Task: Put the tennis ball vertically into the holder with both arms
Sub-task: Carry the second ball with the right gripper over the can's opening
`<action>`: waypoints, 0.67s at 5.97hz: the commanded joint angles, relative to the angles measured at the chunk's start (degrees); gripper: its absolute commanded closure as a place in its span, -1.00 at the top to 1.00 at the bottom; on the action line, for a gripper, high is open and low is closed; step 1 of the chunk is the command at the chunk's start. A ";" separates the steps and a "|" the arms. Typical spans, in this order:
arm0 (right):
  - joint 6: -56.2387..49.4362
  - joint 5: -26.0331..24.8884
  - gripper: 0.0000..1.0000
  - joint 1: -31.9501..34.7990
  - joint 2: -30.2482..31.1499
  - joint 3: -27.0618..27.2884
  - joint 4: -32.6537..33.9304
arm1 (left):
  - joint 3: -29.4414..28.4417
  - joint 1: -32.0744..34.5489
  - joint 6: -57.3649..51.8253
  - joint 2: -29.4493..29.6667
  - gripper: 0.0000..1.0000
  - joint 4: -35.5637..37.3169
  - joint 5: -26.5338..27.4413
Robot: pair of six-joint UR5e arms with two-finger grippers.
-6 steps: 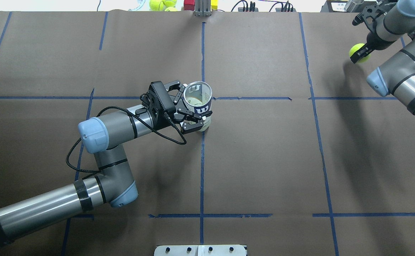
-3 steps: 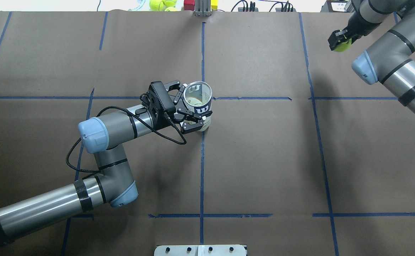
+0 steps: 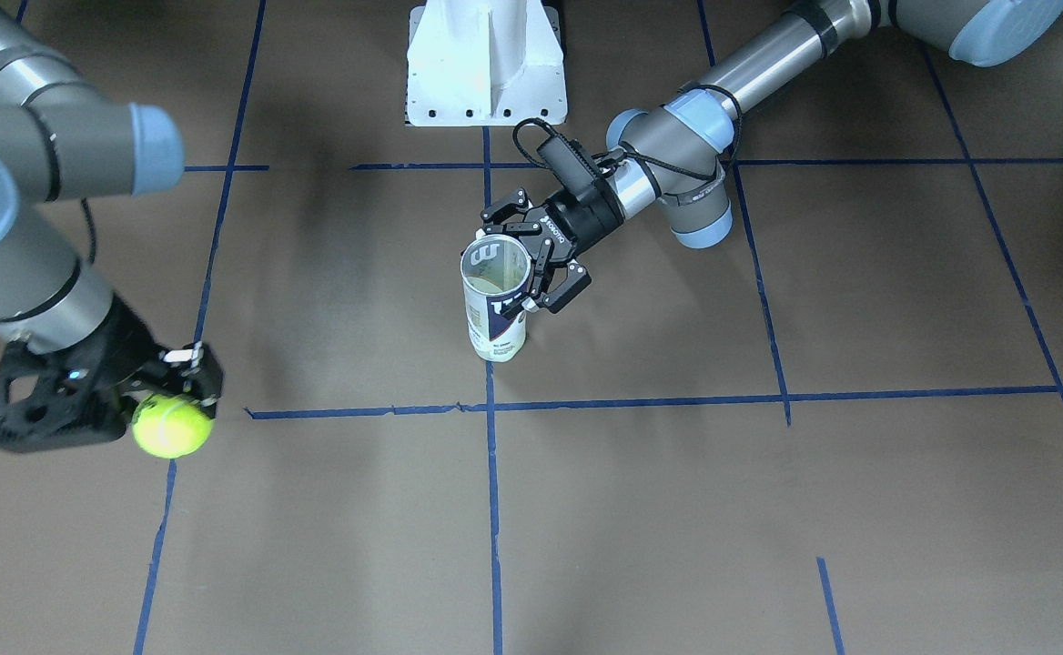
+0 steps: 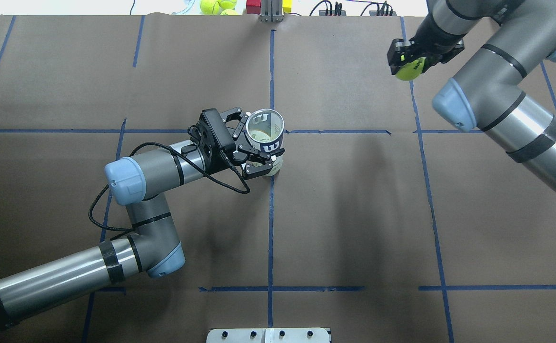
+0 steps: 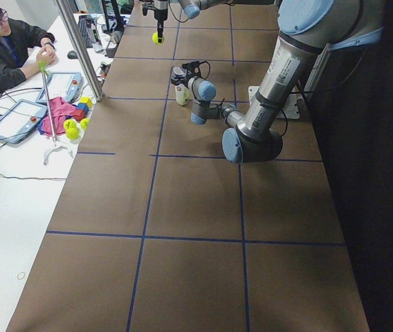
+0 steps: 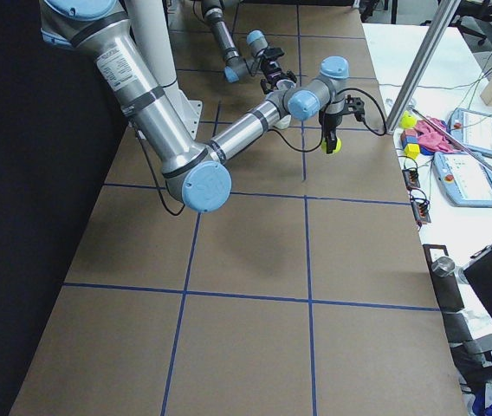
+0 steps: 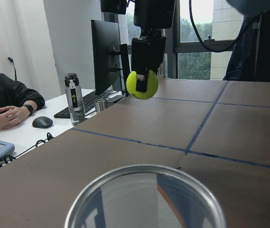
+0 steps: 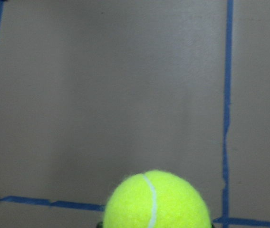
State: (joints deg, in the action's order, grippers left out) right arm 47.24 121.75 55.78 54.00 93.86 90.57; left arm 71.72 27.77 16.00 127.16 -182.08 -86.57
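At mid-table your left gripper (image 4: 254, 153) clamps the holder (image 4: 264, 139) upright, mouth open for loading. Your right gripper (image 4: 409, 59) pinches the ball (image 4: 410, 70) aloft, well apart from it.

- The overhead camera looked forward and down from behind the robot, taking in the middle of the table (image 4: 354, 214).
- The front camera faced the robot from across the table, steeply down, mirroring the overhead.
- Two end cameras looked along the table from opposite ends, both far off.
- The left wrist camera sat just behind its claw, peering over the can (image 7: 144, 197) rim toward the ball (image 7: 142, 84).
- The right wrist camera looked straight down past the ball, close above the table.
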 commanded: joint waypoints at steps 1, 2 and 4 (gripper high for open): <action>15.78 -0.89 -1.00 -6.09 -4.93 5.96 4.08 | 0.00 0.00 0.00 0.02 0.90 -0.02 0.00; 23.17 -3.51 -1.00 -9.34 -8.26 7.37 6.09 | 0.00 0.00 0.00 0.02 0.90 -0.02 0.00; 30.77 -10.19 -0.99 -15.59 -17.58 7.30 16.00 | 0.00 0.00 0.00 0.02 0.90 -0.02 0.00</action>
State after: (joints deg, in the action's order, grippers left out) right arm 74.20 114.19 42.90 40.29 101.09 102.63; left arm 71.72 27.77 16.00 127.18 -182.11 -86.57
